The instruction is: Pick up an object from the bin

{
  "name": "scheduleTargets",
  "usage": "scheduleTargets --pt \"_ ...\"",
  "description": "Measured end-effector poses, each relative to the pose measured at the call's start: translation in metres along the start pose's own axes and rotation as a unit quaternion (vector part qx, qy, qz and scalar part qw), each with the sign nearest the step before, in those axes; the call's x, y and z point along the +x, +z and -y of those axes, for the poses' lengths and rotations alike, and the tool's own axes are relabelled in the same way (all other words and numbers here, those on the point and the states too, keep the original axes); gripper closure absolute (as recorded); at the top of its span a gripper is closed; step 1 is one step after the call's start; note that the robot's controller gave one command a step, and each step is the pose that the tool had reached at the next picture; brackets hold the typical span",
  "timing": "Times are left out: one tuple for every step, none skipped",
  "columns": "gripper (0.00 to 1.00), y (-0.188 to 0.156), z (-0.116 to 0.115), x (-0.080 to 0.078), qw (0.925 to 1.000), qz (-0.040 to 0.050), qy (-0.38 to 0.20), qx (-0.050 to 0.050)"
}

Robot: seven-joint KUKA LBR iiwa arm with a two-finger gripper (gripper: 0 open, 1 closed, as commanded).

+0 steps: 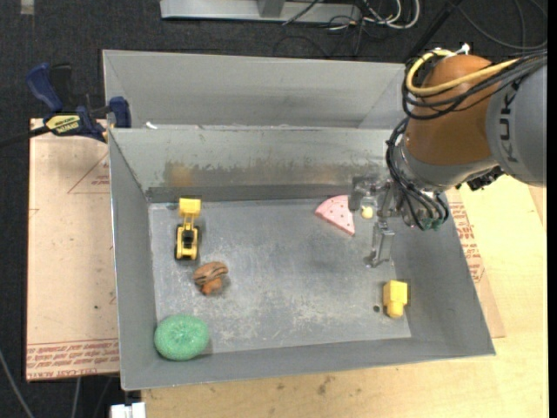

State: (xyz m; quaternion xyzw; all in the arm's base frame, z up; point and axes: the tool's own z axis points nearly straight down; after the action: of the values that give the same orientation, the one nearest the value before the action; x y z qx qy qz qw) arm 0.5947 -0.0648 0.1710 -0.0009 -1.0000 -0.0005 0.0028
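My gripper (pixel 376 255) hangs over the right part of the bin floor, its fingers pointing down with a small pale-yellow object between them. A small yellow block-shaped toy (pixel 395 299) lies just below and to the right of the fingertips. A pink wedge-shaped piece (pixel 337 213) rests to the upper left of the gripper, near the back wall.
On the left side lie a yellow toy digger (pixel 186 231), a small brown lump (pixel 210 277) and a green round scrubber (pixel 182 337) in the front left corner. The arm with its orange cover stands over the bin's right rim.
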Motion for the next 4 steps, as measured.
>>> scheduleTargets --pt "0.0 -0.005 0.0 -0.001 1.0 0.0037 -0.001 0.0" --pt "0.0 0.035 0.023 0.006 0.9941 0.0081 -0.108 0.001" --pt "0.0 0.055 0.056 0.021 0.9487 0.0022 -0.316 0.0" --pt "0.0 0.044 0.07 0.044 0.9337 0.0031 -0.358 0.001"
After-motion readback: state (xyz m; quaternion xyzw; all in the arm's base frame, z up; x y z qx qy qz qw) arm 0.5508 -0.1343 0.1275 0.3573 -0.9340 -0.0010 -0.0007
